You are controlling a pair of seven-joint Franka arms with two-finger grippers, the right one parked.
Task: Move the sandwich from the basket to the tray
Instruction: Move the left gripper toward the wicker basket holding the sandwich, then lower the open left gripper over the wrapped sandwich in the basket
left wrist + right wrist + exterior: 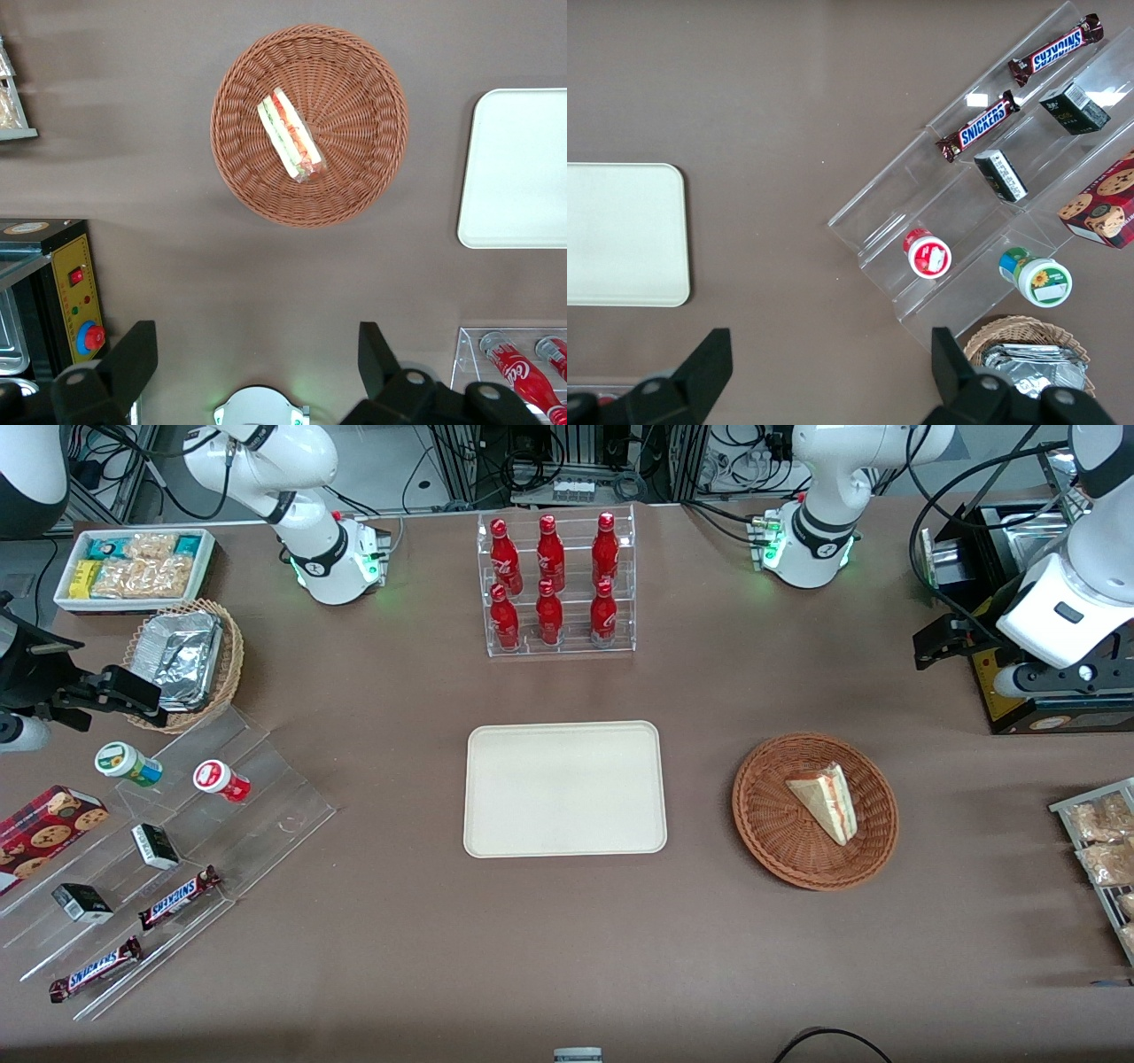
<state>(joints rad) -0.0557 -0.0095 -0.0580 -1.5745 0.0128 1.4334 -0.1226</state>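
Sandwich (pixel 826 802) in basket (pixel 769 824) on brown table (pixel 372 957); gripper (pixel 257 354) high above, fingers (pixel 133 354) spread

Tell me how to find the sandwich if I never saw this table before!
Find the cream tray in the middle of the brown table, then the round reddish-brown basket beside it, toward the working arm's end. The sandwich lies inside: a white bread wedge with red, pink and green stripes. The gripper hangs high above, jaws open.

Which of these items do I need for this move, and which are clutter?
Needed: triangular white-bread sandwich in reddish-brown wicker basket; cream rectangular tray; open pincer, raised above table.
Clutter: red bottles rack; Snickers bars; foil-tray basket.
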